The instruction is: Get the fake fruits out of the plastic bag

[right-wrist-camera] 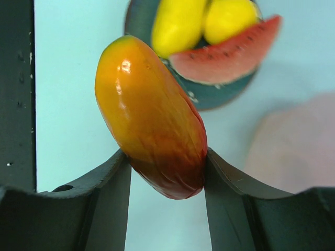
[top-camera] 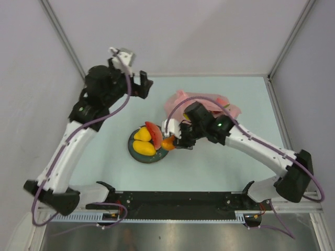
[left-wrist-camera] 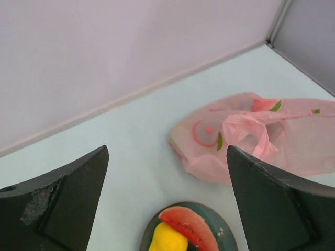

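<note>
**A:** Where is the orange-red mango (right-wrist-camera: 152, 115)?

**B:** In the right hand (right-wrist-camera: 166, 170). The two fingers press on its opposite sides, and most of the fruit sticks out past the fingertips at a tilt. From the top view it sits just off the right rim of the plate (top-camera: 149, 161), on the side facing the plastic bag (top-camera: 178, 104).

**A:** Is it touching the bench (top-camera: 209, 172)?

**B:** No, it is held well above it.

**A:** What is on the plate?

**B:** Two yellow mangoes (top-camera: 143, 141) lie side by side, with the watermelon slice (top-camera: 153, 133) against them on the side nearer the right hand. The plate stands near the middle of the bench, slightly left.

**A:** And the bag?

**B:** It lies crumpled and flat toward the far edge, right of centre, just behind the right hand's wrist. A red and green patch (top-camera: 222, 102) shows at its right end, and I cannot tell whether that is fruit or print.

**A:** What about the left hand (top-camera: 142, 83)?

**B:** Its fingers are spread wide and hold nothing. It hangs over the far left part of the bench, well apart from the mango. Its own camera sees the bag and the plate's far rim between its fingers.
</note>
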`<state>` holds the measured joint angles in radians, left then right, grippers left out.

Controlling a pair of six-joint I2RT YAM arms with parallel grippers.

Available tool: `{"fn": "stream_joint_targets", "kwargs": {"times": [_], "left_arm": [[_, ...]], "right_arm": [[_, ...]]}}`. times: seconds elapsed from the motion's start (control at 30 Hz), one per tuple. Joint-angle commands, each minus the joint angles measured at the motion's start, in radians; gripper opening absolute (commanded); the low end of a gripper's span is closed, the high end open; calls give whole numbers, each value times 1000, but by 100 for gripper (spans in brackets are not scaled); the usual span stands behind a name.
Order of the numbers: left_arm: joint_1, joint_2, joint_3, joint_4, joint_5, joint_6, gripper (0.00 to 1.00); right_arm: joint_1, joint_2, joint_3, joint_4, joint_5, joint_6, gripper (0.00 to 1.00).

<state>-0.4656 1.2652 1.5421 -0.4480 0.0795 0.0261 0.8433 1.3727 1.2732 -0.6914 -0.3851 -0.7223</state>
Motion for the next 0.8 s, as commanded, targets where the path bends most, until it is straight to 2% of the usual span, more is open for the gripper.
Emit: {"fn": "stream_joint_targets", "kwargs": {"times": [0.0, 0.1, 0.17, 0.3, 0.37, 0.63, 0.77], "left_arm": [[39, -219, -101, -3, 22, 60, 100], [132, -341, -171, -21, 129, 37, 100], [203, -377, -201, -44, 140, 5, 99], [263, -472, -257, -72, 166, 12, 99], [295, -489, -273, -81, 177, 3, 99], [324, -532, -342, -58, 243, -46, 98], [329, -532, -346, -54, 261, -57, 98]], "right_arm": [[108, 124, -6, 108, 133, -143, 21], [155, 199, -5, 170, 170, -128, 21], [197, 232, -5, 237, 198, -77, 21], [244, 310, -3, 348, 268, 70, 24], [270, 354, 5, 385, 287, 81, 25], [309, 472, 52, 470, 384, 104, 29], [306, 509, 80, 472, 384, 107, 36]]}}
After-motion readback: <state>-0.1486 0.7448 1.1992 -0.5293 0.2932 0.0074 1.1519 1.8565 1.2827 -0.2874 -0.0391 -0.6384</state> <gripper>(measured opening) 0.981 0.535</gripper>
